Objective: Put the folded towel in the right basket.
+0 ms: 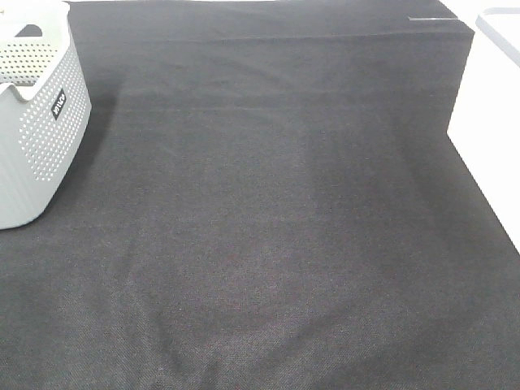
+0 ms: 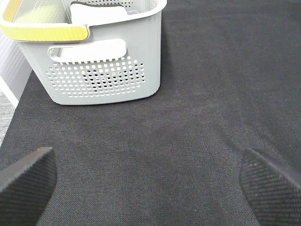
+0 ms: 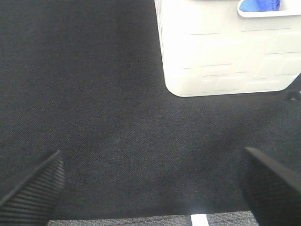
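Observation:
The right basket (image 3: 225, 52) is white and stands on the black cloth ahead of my right gripper (image 3: 150, 188), which is open and empty. A bit of blue fabric (image 3: 259, 4) shows through the basket's handle opening; I cannot tell if it is the towel. In the exterior high view part of this basket's side and rim (image 1: 500, 24) shows at the far right. My left gripper (image 2: 150, 188) is open and empty, a short way from the grey basket (image 2: 108, 70). No towel lies on the cloth. Neither gripper shows in the exterior high view.
The grey perforated basket (image 1: 36, 122) with a yellow handle (image 2: 44, 32) stands at the far left; a pale item (image 2: 99, 14) lies inside it. The black cloth (image 1: 276, 227) covers the table. The table's right edge (image 1: 487, 195) runs diagonally.

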Motion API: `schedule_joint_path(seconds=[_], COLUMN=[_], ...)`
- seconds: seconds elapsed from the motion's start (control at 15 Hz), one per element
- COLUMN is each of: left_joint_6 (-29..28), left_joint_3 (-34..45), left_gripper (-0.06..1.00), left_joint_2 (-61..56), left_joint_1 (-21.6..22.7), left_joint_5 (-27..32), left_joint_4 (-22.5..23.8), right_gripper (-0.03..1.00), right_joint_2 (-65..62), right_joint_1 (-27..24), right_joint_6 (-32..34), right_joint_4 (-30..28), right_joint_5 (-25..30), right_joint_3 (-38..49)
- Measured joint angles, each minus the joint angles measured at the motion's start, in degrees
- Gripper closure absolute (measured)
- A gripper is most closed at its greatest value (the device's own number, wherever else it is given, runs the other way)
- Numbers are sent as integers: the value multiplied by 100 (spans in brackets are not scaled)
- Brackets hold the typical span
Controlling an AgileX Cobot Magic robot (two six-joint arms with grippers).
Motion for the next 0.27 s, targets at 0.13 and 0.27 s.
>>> schedule_joint_path(seconds=[0.13,0.27], left_joint_6=[0,0], left_joint_3=[0,0], left_gripper=[-5,-5], left_joint_2=[0,0], left_joint_1=[0,0], left_joint_5=[0,0], left_joint_4=[0,0], right_gripper=[1,1], right_joint_2=[0,0], right_joint_1=[0,0], right_joint_6=[0,0], right_joint_4=[0,0], right_joint_5=[0,0], right_joint_3=[0,0])
